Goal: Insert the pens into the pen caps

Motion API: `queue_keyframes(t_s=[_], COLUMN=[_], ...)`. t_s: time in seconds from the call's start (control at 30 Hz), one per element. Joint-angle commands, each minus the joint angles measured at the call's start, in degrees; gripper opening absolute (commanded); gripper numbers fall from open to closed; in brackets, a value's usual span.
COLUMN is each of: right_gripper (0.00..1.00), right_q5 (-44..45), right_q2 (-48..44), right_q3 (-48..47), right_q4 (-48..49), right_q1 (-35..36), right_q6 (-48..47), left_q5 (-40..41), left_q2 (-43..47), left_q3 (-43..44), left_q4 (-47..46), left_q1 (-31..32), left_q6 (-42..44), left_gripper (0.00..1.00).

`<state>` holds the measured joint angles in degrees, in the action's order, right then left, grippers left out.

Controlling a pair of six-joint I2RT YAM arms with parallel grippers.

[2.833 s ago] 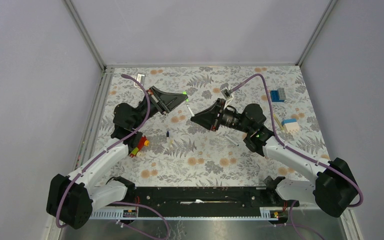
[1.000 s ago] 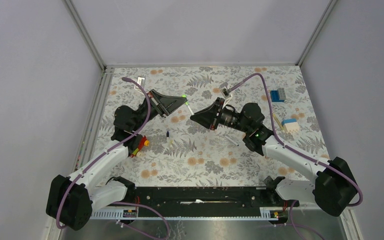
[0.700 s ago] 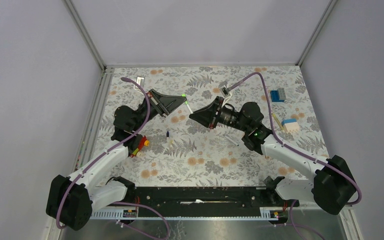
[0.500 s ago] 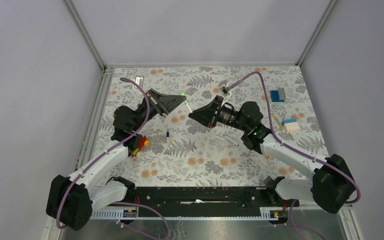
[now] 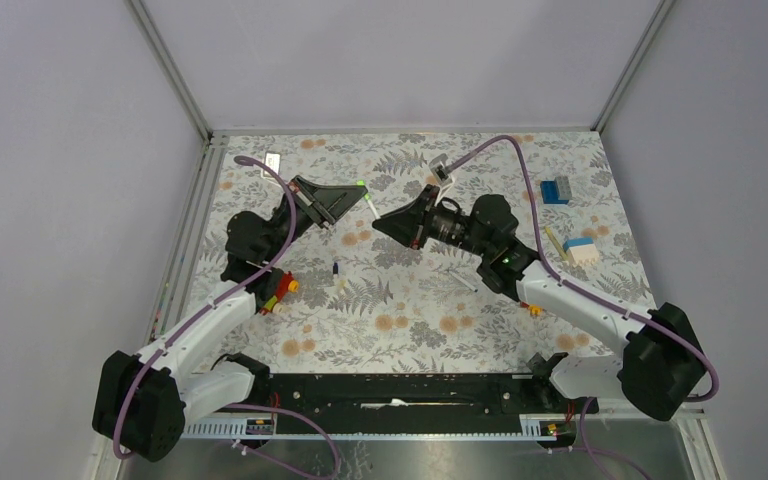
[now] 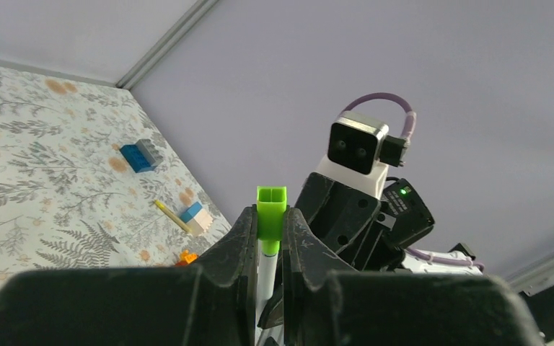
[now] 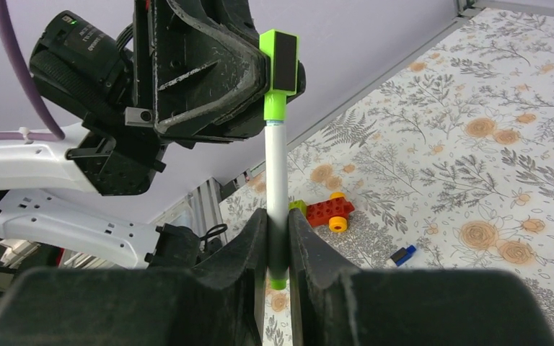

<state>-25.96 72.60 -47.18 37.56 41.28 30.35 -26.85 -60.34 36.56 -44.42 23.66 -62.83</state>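
Right gripper [image 5: 377,221] has crept toward 10 o'clock since the earlier shots, so the white pen [image 7: 277,180] now has its tip inside the green cap [image 7: 280,72]. Both arms stretch inward and meet above the mat [image 5: 440,310], around 11 o'clock. Left gripper [image 5: 362,190] is pinched on the cap, the right one is clamped on the pen.

No text, label, brand, number or sign can be read in any view.

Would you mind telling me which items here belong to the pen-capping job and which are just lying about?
Job: green cap, white pen, dark blue cap, tan pen.
Lying about: red-yellow-green toy bricks, blue brick, blue-and-white brick.
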Motion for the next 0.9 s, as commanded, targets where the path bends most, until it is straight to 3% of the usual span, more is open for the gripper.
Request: queue_keyframes(t_s=[0.0,0.37,0.87], right_gripper=[0.0,0.0,0.0], right_q5=[7.7,14.2,33.6], right_q2=[0.3,2.8,8.5], right_q3=[-6.1,-11.3,-20.3], right_q4=[-1.5,-8.2,-14.8], right_q1=[0.2,2.4,9.5], right_q6=[-4.2,-9.9,-21.4], left_q5=[-2.4,-1.6,0.9], left_q2=[1.6,2.2,1.6], left_q3=[-1.2,-4.0,-4.3], left_q4=[2.2,2.1,7.4], left_q1=[0.5,0.6,1.1], left_q6=[1.4,-0.1,-2.0], left_gripper=[0.0,0.0,0.0])
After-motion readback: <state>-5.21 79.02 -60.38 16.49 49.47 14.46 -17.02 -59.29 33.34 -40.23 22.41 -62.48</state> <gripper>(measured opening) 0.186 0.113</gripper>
